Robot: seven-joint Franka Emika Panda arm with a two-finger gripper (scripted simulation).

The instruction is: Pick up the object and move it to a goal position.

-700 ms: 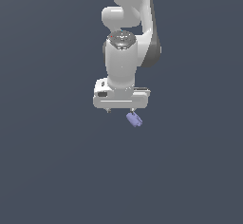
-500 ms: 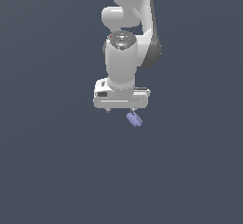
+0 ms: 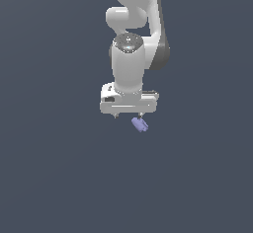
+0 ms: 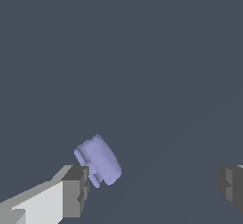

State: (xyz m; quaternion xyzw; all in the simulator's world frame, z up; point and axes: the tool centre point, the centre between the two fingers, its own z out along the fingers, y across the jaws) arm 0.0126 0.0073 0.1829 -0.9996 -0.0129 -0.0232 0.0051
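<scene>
Lavender object [image 4: 98, 160] beside one finger [image 4: 75, 191]; both views show end effector [image 3: 127, 115] spread apart.

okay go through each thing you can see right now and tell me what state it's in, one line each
hand: open, fingers wide apart, holding nothing.
lavender piece: not gripped, lying tilted close to one finger; contact can't be told.
arm: pointing straight down over the piece.
</scene>
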